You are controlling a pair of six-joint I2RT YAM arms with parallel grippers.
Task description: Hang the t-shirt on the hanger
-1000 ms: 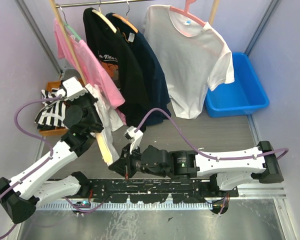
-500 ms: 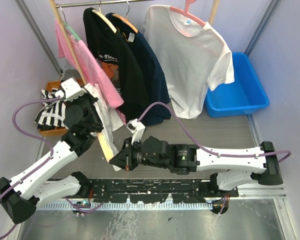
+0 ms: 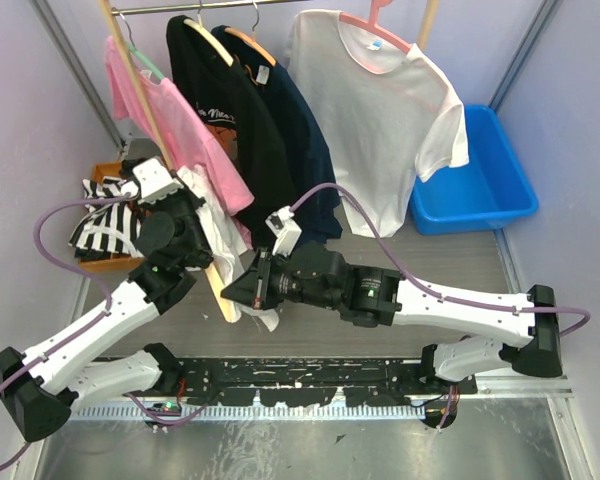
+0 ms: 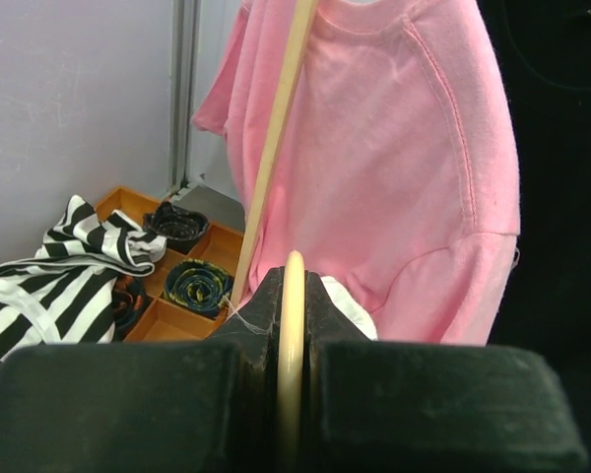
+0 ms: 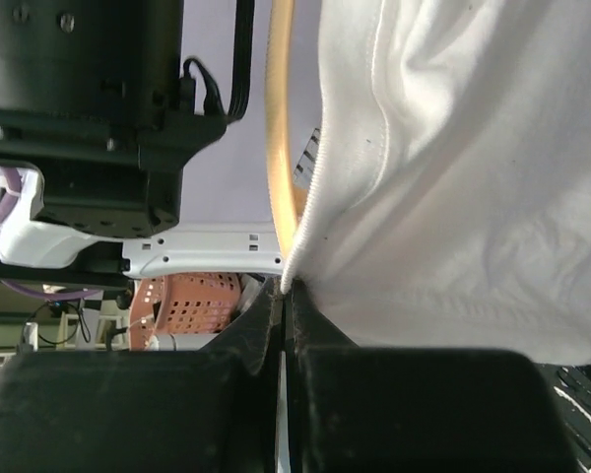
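1. The left gripper [image 3: 197,237] was clamped hard on the wooden hanger [image 4: 294,325]. The left wrist view showed its jaws closed flat on either side of the pale rim, with no gap.
2. The right gripper [image 5: 283,291] was closed just as tightly, pinching a stitched edge of the white t-shirt [image 5: 453,197] right at the fingertips.
3. In the top view the hanger's [image 3: 220,295] long axis ran from the left gripper down and toward the near edge. Its free end sat just in front of the right gripper [image 3: 232,293].
4. The t-shirt [image 3: 218,222] hung bunched along the hanger's right flank, between the two grippers. It was in front of the pink t-shirt [image 4: 394,177] on the rail.
5. The relation that mattered showed in the right wrist view. The hanger arm [image 5: 279,148] rose straight up from the pinch point, and the shirt's stitched edge touched it on the right side. The cloth was beside the wood, and I could not tell whether any of it wrapped around.
6. The right gripper was nearer the free end. As I judged it, the next move called for carrying the pinched edge across that end and along the axis toward the left gripper, while the left held the hanger steady.
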